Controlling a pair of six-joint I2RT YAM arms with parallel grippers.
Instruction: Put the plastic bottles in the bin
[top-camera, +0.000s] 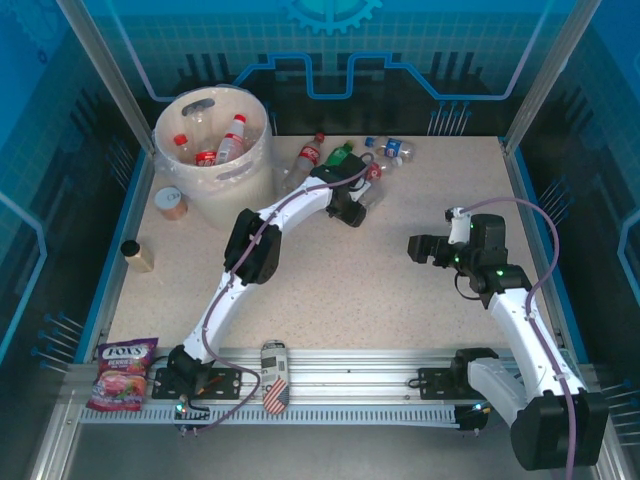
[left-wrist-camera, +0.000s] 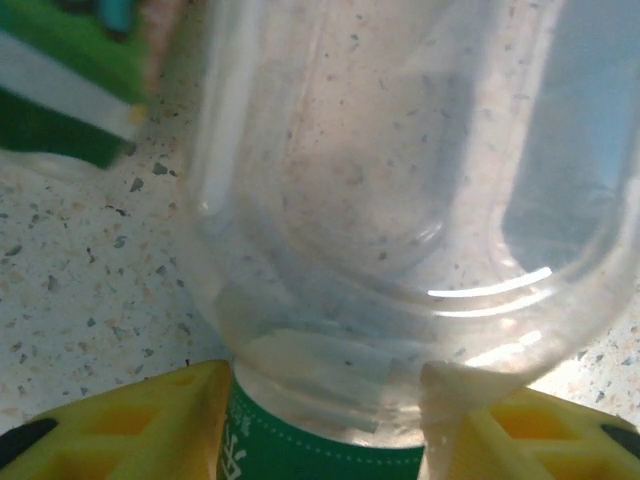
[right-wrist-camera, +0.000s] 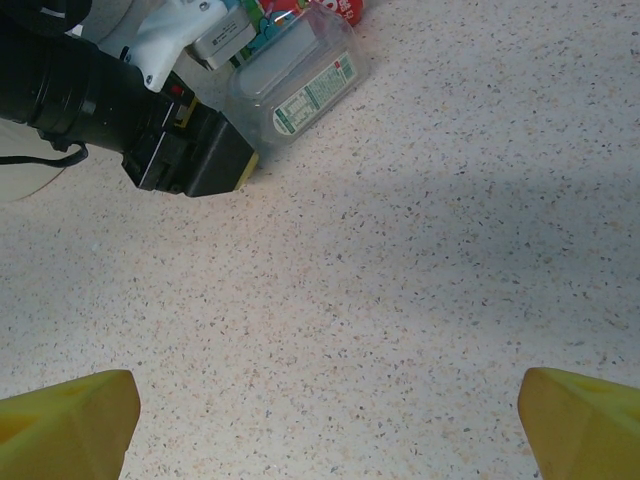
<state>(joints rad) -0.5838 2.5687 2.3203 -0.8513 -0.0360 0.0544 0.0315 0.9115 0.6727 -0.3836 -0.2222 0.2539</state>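
The cream bin (top-camera: 240, 185) stands at the far left corner of the table (top-camera: 330, 290), well apart from the left pincer (top-camera: 360, 202), with red-capped bottles (top-camera: 232, 136) lying inside it. Just beyond that pincer, loose bottles lie in a row: a red-labelled bottle (top-camera: 306, 158), a green bottle (top-camera: 340, 155) and a blue-labelled bottle (top-camera: 392, 150). A clear bottle (left-wrist-camera: 400, 200) lies between its fingers. From above, the wrist hides the fingers. The left wrist camera shows both yellow fingers (left-wrist-camera: 130, 420) at the bottle's sides by its green label (left-wrist-camera: 320, 452), and this pincer is still closing on it. The right wrist camera shows the label's white printed panel (right-wrist-camera: 312, 95). The right pincer (right-wrist-camera: 325, 430) hovers over bare table, spread wide, holding nothing
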